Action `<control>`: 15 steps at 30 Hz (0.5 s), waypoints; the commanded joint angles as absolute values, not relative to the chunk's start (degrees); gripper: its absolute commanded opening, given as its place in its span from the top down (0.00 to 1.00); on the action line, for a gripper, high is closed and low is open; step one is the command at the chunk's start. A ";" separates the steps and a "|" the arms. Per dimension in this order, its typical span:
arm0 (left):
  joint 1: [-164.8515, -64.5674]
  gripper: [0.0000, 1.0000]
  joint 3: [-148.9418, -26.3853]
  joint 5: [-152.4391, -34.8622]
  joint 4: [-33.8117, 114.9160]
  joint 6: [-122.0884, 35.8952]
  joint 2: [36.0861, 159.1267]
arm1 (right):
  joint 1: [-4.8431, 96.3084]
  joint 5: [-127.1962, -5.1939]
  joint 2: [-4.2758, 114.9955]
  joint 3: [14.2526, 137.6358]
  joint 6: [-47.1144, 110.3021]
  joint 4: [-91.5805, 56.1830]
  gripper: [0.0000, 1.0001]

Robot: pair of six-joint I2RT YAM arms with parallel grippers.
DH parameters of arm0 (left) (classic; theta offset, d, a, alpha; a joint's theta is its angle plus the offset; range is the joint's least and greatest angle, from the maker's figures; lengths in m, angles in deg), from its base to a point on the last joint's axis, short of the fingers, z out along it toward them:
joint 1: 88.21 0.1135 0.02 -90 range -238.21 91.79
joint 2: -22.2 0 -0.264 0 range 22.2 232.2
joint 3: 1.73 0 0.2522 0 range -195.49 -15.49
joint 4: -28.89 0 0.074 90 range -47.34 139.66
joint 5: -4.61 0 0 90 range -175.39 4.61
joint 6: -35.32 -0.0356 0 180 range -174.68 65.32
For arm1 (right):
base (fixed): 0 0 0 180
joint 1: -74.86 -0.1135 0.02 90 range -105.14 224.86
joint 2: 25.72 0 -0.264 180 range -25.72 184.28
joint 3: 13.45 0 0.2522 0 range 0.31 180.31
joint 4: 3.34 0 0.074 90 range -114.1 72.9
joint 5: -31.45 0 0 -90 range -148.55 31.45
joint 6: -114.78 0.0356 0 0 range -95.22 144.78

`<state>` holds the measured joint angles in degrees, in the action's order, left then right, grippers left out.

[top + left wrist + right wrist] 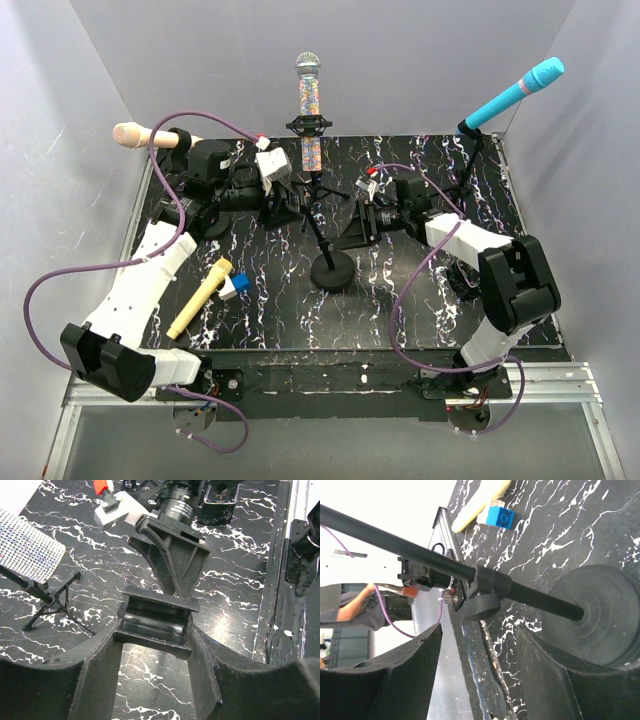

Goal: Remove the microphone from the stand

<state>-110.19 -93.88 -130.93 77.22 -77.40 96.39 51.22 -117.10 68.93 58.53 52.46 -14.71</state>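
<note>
A sparkly microphone (pixel 308 100) stands upright in a black mount on a small tripod (pixel 318 190) at the back centre; the lower end of its handle (pixel 25 550) shows at the left of the left wrist view. In front of it is a round-based stand (pixel 332 270), its pole slanting up to the left. My left gripper (pixel 285 208) is shut on a black clip-shaped piece (pixel 155 620) at that pole's upper end. My right gripper (pixel 352 230) is open, with the pole (pixel 420 555) and its collar just beyond the fingertips (pixel 437 635) and the base (pixel 600 615) to the right.
A yellow microphone (pixel 200 298) lies on the table at the front left beside a blue block (pixel 238 285). A teal microphone (pixel 515 92) sits on a stand at the back right. A beige microphone (pixel 135 134) is at the back left. Purple cables loop round both arms.
</note>
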 commanded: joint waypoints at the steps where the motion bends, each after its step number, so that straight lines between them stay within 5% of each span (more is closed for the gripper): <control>1: -110.09 0.91 -95.83 -129.42 78.60 -79.99 95.68 | 51.30 -121.49 72.00 62.97 60.63 -7.70 0.34; 9: -110.09 0.91 -96.79 -128.90 79.74 -80.78 95.85 | 50.87 -120.17 73.86 63.68 58.71 -7.61 0.55; 15: -110.09 0.91 -98.64 -128.37 80.36 -81.48 97.26 | 48.76 -118.67 70.00 63.77 47.47 -8.58 0.88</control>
